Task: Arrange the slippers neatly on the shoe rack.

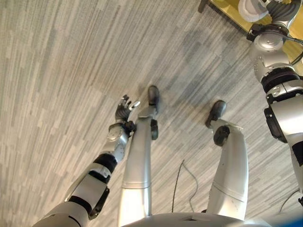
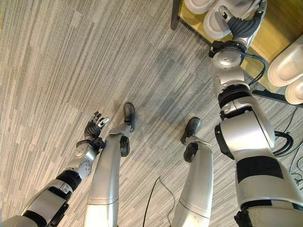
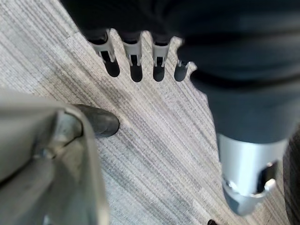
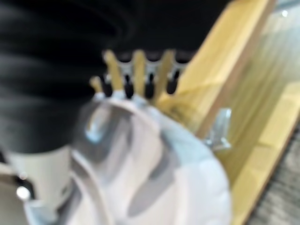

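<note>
At the upper right stands the wooden shoe rack (image 2: 272, 33), and my right hand (image 2: 245, 22) is raised to its shelf. There the hand is open over a white slipper (image 2: 217, 21). In the right wrist view its spread fingers (image 4: 138, 70) stand just beyond the far edge of that slipper (image 4: 183, 178). A second white slipper (image 2: 198, 4) lies just beside it on the same shelf. Two more white slippers (image 2: 288, 64) (image 2: 297, 92) rest side by side on the same shelf to the right. My left hand (image 1: 124, 109) hangs by my side, open and holding nothing.
Grey striped carpet (image 2: 71, 56) covers the floor to the left and in front of the rack. The rack's dark leg (image 2: 174, 19) stands on it near the top middle. A yellow rack rail (image 4: 234, 70) runs close behind the slipper under my right hand.
</note>
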Motion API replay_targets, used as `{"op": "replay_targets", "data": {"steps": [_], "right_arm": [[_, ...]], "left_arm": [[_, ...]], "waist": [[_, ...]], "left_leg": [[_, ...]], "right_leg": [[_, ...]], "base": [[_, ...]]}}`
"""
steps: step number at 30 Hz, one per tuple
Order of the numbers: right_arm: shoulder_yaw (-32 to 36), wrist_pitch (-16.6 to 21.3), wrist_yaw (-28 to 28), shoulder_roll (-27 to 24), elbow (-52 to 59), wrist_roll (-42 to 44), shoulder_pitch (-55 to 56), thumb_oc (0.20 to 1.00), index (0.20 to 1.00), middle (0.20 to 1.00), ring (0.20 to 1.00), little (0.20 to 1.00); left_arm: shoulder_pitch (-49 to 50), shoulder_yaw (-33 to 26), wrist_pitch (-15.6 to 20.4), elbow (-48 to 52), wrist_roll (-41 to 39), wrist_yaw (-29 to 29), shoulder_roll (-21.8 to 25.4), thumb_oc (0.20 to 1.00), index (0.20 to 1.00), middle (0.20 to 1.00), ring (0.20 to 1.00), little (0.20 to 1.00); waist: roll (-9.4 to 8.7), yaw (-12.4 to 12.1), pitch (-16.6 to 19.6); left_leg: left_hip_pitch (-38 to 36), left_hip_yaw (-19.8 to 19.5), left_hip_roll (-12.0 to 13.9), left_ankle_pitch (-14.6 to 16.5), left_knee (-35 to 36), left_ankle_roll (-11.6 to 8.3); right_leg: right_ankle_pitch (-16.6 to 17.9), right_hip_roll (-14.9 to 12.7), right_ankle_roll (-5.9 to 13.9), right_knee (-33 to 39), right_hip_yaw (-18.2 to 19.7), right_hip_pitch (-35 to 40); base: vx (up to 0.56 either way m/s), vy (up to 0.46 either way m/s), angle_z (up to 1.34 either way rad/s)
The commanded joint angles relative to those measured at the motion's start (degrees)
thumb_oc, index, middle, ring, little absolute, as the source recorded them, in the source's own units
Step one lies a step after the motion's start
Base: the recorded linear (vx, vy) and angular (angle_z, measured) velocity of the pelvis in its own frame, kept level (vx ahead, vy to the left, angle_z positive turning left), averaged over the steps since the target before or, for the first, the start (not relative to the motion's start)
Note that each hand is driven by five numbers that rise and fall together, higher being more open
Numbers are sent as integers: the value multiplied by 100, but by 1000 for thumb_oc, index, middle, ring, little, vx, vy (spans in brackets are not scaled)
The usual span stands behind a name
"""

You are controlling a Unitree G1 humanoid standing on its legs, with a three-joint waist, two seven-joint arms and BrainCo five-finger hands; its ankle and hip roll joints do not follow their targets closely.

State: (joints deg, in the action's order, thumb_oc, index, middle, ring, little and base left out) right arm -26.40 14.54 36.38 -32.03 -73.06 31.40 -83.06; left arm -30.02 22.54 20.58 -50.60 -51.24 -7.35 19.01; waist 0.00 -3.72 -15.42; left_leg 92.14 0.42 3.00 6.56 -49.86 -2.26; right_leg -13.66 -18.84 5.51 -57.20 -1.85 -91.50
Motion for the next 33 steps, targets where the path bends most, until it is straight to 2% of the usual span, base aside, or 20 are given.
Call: {"op": "replay_targets", "data": {"steps": [1, 11, 17, 20, 23, 24, 26, 30, 33], "right_arm": [[-557, 74, -298, 46, -84, 15, -552, 1000, 1000, 1000, 1000, 1000], [-700, -50, -380, -27, -544, -77, -623, 1000, 1000, 1000, 1000, 1000], [-65, 209, -15, -59, 559, -590, 303, 1000, 1000, 1000, 1000, 1000], [548, 264, 117, -152, 1211, -1072, 1092, 1000, 1000, 1000, 1000, 1000], [1085, 300, 202, -85, 1965, -1682, 2093, 1000, 1000, 1000, 1000, 1000], [1089, 296, 204, -85, 1972, -1685, 2100, 1000, 1000, 1000, 1000, 1000], [1410, 300, 212, -11, 2153, -2048, 2754, 1000, 1000, 1000, 1000, 1000], [1678, 409, 182, 40, 2130, -1943, 3081, 1000, 1000, 1000, 1000, 1000], [1789, 458, -178, 172, 2108, -1867, 3909, 1000, 1000, 1000, 1000, 1000]], "left_arm": [[207, 52, 32, -409, -76, 77, 81, 1000, 1000, 1000, 1000, 1000], [232, 88, -1, -423, -75, 133, 106, 1000, 1000, 1000, 1000, 1000], [283, -263, 58, -479, -171, 119, 34, 1000, 1000, 1000, 1000, 1000], [116, -415, 217, -541, 296, -30, -15, 1000, 1000, 1000, 1000, 1000], [-20, -509, 322, -536, 668, -161, -48, 1000, 1000, 1000, 1000, 1000], [-18, -507, 321, -535, 669, -163, -47, 1000, 1000, 1000, 1000, 1000], [-27, -565, 309, -521, 878, -190, -38, 1000, 1000, 1000, 1000, 1000], [-87, -652, 324, -602, 937, -179, 72, 1000, 1000, 1000, 1000, 1000], [120, -851, 226, -862, 1174, -145, 56, 1000, 1000, 1000, 1000, 1000]], "waist": [[81, 5, 319], [64, 25, 348], [90, 127, 461], [94, 228, 641], [55, 354, 669], [54, 352, 662], [14, 428, 667], [-6, 460, 651], [-4, 520, 738]], "left_leg": [[-219, -463, -48, -2, 504, -191], [-219, -478, -47, -31, 564, -191], [-219, -475, -16, -32, 542, -181], [-226, -511, 56, -50, 639, -169], [-825, -518, 130, -105, 1089, -168], [-839, -518, 130, -107, 1095, -168], [-1400, -506, 166, -172, 1538, -179], [-2080, -476, 175, -323, 2135, -235], [-2742, -470, 202, -504, 2724, -290]], "right_leg": [[-1, 349, 50, 127, 207, 182], [12, 369, 48, 179, 176, 188], [72, 450, 52, 255, 107, 247], [143, 504, 95, 456, -45, 377], [252, 518, 168, 818, -199, 964], [254, 519, 168, 825, -201, 978], [377, 475, 240, 1191, -318, 1521], [548, 454, 288, 1778, -415, 2189], [747, 398, 329, 2351, -520, 2847]], "base": [[0, 0, 0], [0, 1, 0], [-15, 35, -1], [-49, 59, -10], [-84, 48, -9], [-84, 32, 1], [-62, 36, 1], [-41, 43, 2], [32, 26, 1]]}}
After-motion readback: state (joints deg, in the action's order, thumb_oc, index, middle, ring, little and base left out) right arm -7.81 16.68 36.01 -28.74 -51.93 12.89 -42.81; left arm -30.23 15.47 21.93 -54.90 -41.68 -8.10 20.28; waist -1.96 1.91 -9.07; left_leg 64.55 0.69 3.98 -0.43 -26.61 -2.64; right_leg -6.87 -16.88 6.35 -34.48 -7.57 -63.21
